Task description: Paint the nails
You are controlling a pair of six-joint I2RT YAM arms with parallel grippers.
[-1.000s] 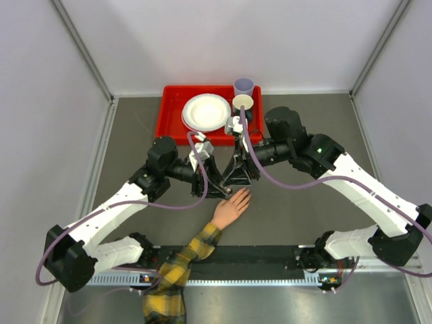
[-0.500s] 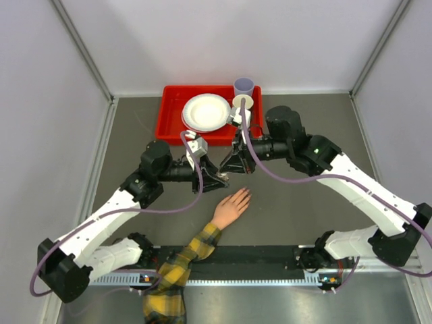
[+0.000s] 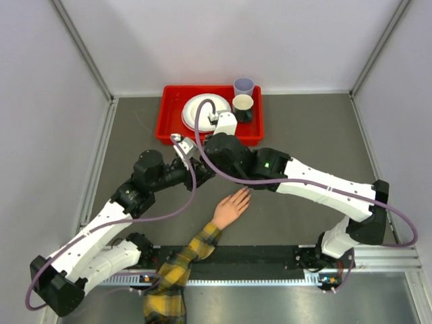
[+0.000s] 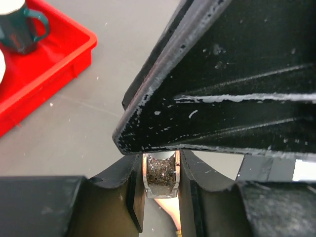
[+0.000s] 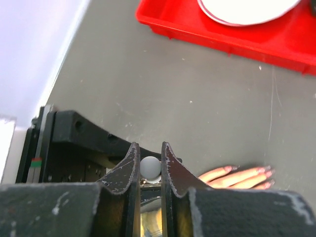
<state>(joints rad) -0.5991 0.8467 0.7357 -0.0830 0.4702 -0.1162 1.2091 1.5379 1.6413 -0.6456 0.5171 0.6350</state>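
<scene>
Mid-frame above the mannequin hand (image 3: 231, 208), your left tool (image 4: 160, 163) clamps the bottle (image 4: 160, 183) while your right tool (image 5: 148, 154) pinches its cap (image 5: 149, 168), presumably to unscrew it.

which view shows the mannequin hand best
Top external: the whole mannequin hand shows, unobstructed, with its plaid sleeve. Right wrist catches only the fingertips; left wrist gives barely a peach sliver low in frame.

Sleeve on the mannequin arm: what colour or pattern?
The sleeve is yellow-and-black plaid. It shows best in the top external view.
</scene>
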